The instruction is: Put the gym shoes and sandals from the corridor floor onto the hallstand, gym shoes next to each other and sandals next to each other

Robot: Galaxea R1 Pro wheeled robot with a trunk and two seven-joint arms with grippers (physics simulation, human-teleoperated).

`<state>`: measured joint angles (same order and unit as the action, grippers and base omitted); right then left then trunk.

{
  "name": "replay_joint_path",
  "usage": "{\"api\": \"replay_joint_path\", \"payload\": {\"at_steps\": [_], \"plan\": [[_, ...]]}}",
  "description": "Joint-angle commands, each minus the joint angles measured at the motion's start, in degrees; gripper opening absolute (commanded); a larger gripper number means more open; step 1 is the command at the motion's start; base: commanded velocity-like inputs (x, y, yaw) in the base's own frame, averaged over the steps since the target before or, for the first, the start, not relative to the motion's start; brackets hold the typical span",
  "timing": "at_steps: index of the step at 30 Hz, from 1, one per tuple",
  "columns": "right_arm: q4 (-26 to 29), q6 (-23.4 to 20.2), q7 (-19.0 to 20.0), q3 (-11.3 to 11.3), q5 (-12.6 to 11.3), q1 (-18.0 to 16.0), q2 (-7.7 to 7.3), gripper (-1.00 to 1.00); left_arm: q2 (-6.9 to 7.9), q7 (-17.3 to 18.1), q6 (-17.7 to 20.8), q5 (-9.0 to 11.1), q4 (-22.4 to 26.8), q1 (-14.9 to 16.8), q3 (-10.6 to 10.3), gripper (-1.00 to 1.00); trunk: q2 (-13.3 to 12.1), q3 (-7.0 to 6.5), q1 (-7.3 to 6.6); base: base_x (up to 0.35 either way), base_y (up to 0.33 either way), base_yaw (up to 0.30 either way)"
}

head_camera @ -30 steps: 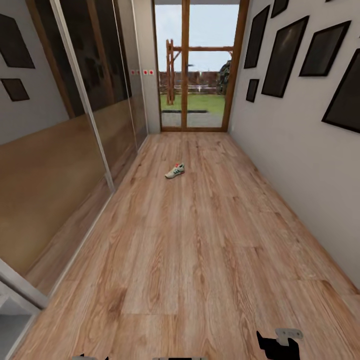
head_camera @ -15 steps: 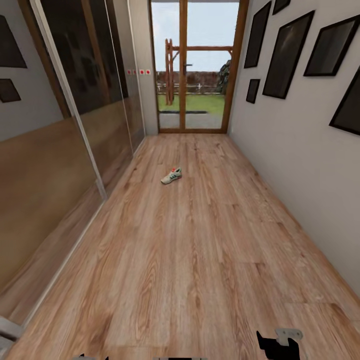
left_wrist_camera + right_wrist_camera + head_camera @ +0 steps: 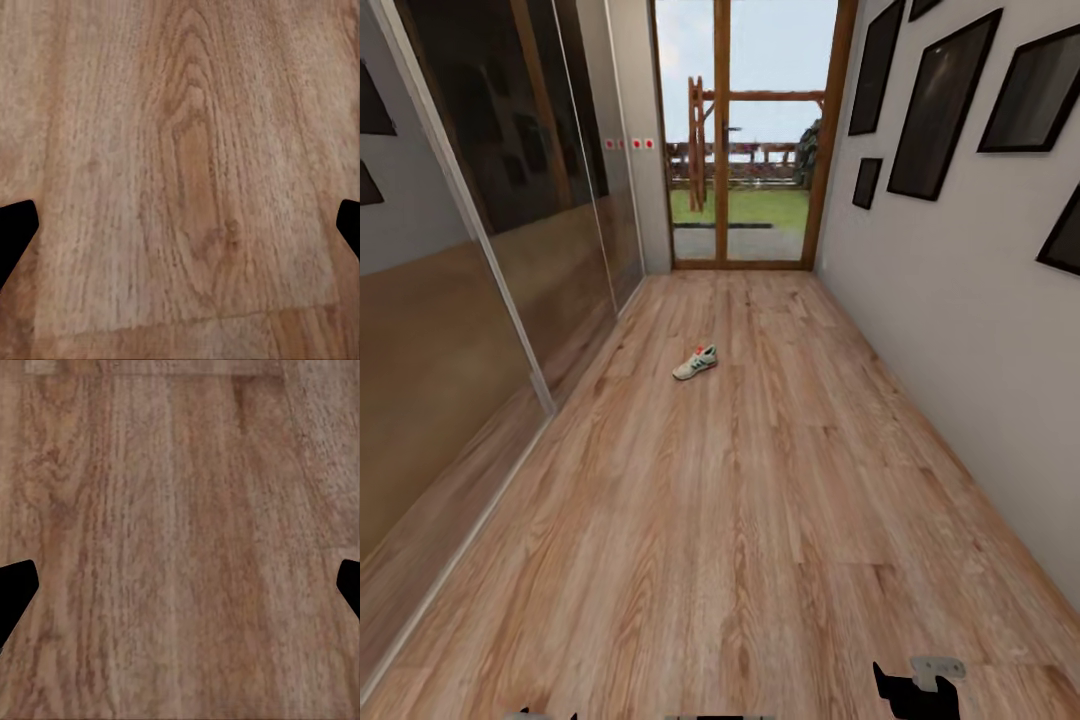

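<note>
Head camera high, facing down the corridor toward the glass door (image 3: 745,140), both wrist cameras close above the shared floor (image 3: 760,520), looking straight down

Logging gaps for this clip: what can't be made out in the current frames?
- Gym shoe, head view: too small and far off to read laces or label.
- Right arm, head view: cut by the bottom edge.
- Left gripper and right gripper, wrist views: fingertips clipped at both side edges, bare corridor floor between them.

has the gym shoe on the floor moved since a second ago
No. The gym shoe keeps its place on the corridor floor planks; the camera advanced toward the glass door, shifting the whole view.
</note>
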<state>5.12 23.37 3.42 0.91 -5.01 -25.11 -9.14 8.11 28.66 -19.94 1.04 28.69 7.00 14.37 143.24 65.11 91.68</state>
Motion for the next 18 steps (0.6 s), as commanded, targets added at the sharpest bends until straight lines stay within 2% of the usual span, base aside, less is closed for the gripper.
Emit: {"api": "replay_joint_path", "payload": {"at_steps": [1,18], "plan": [[-0.1,0.2,0.4,0.1,-0.5,0.0,0.00,1.00,-0.03,0.5,0.0,0.1,0.0,0.0,0.3,1.00,0.0,0.05,0.02,0.326,-0.113,0.000],[-0.1,0.2,0.3,0.1,-0.7,0.1,-0.27,1.00,-0.03,0.5,0.0,0.1,0.0,0.0,0.3,1.00,0.0,0.05,0.02,0.325,-0.114,0.000]]}}
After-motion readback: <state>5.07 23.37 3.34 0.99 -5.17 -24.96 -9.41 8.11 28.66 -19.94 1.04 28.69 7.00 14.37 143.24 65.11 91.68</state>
